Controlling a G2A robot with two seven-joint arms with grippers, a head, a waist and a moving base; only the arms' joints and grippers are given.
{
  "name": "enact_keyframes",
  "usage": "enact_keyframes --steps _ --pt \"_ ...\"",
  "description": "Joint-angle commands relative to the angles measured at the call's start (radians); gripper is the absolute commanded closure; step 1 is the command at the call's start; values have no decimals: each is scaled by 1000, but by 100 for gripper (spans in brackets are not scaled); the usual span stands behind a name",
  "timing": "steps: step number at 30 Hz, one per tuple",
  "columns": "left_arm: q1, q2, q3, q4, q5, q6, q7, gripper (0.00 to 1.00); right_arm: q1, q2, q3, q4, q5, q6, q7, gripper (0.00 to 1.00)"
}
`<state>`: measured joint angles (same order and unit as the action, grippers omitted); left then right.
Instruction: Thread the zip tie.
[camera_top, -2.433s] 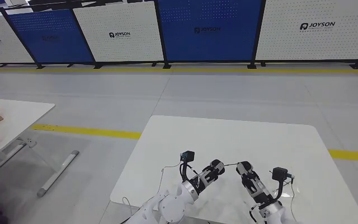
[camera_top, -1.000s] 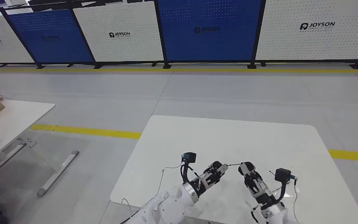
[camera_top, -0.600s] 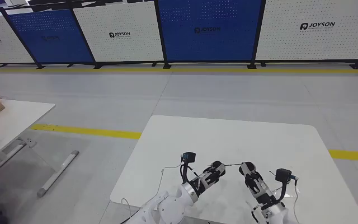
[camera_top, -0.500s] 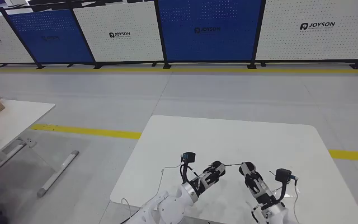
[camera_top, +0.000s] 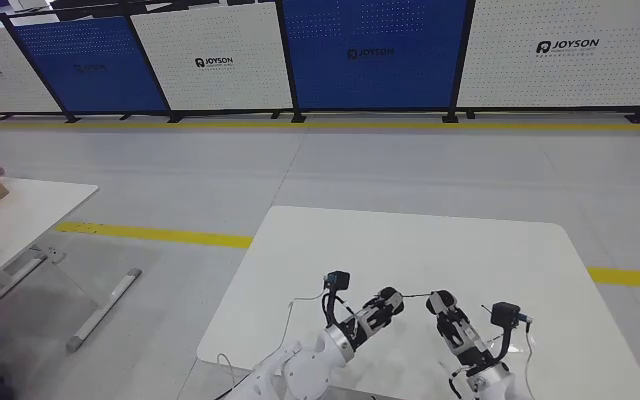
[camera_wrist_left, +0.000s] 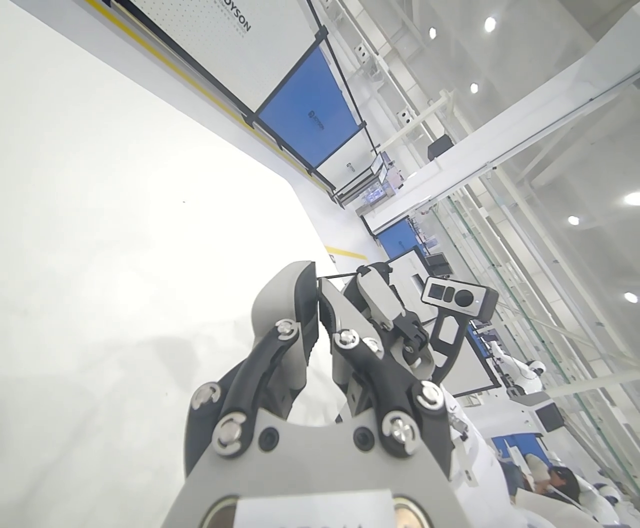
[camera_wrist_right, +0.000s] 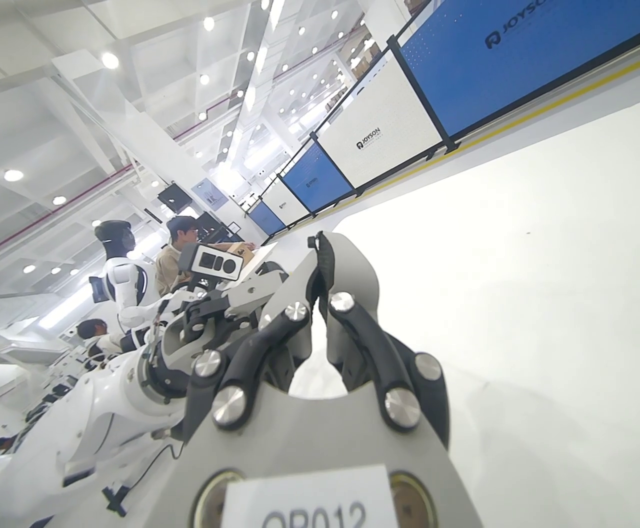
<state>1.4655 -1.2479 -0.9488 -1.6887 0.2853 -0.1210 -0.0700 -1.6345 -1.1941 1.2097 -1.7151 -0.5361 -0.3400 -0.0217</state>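
A thin black zip tie (camera_top: 415, 294) stretches level between my two grippers, above the white table (camera_top: 420, 240) near its front edge. My left gripper (camera_top: 393, 298) is shut on one end. In the left wrist view the tie (camera_wrist_left: 338, 274) runs from the closed left gripper (camera_wrist_left: 318, 281) across to the right gripper (camera_wrist_left: 371, 280). My right gripper (camera_top: 436, 299) is shut on the other end. The tie's small black head (camera_wrist_right: 311, 242) sticks out beside the closed right gripper (camera_wrist_right: 320, 246). The grippers face each other a short gap apart.
The bare tabletop (camera_wrist_left: 125, 200) spreads out beyond both grippers. Blue and white panels (camera_top: 370, 55) stand across the floor behind, and a second white table (camera_top: 30, 205) sits to the far left.
Both grippers have stayed almost in place, still holding the tie between them. The gap between them looks about the same.
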Motion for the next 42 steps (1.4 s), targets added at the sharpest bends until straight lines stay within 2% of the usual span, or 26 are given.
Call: enact_keyframes --steps 1,10,11,12,13,14,15,26,29,38,40,42 --pt "3 1 4 -2 12 -18 -6 100 1 0 -3 0 3 0 11 100" --pt "12 4 0 -11 14 -39 -7 100 8 2 -9 -5 27 0 41 100" --pt "14 4 -2 -11 9 -40 -5 100 8 3 -8 -8 36 0 46 94" --pt "14 4 -3 -11 5 -40 -4 100 8 3 -7 -9 42 0 49 57" --pt "14 4 -4 -11 2 -39 -3 100 8 4 -7 -10 45 0 51 47" --pt "15 4 -4 -11 -4 -37 0 100 8 5 -7 -11 48 0 53 7" --pt "15 3 -5 -11 -11 -34 2 100 8 5 -7 -12 51 0 54 0" --pt "21 -5 -27 -28 -130 -11 70 100 -17 19 13 -31 93 0 32 0" --pt "24 -5 -30 -36 -136 -12 73 100 -25 26 23 -31 132 0 50 0" --pt "24 -5 -30 -38 -136 -12 73 100 -25 26 23 -31 132 0 50 0" --pt "26 -6 -29 -43 -153 -7 74 100 -18 26 25 -26 96 18 53 0" --pt "32 -8 -31 -55 -200 -4 63 100 -8 24 22 -16 -3 66 15 0"
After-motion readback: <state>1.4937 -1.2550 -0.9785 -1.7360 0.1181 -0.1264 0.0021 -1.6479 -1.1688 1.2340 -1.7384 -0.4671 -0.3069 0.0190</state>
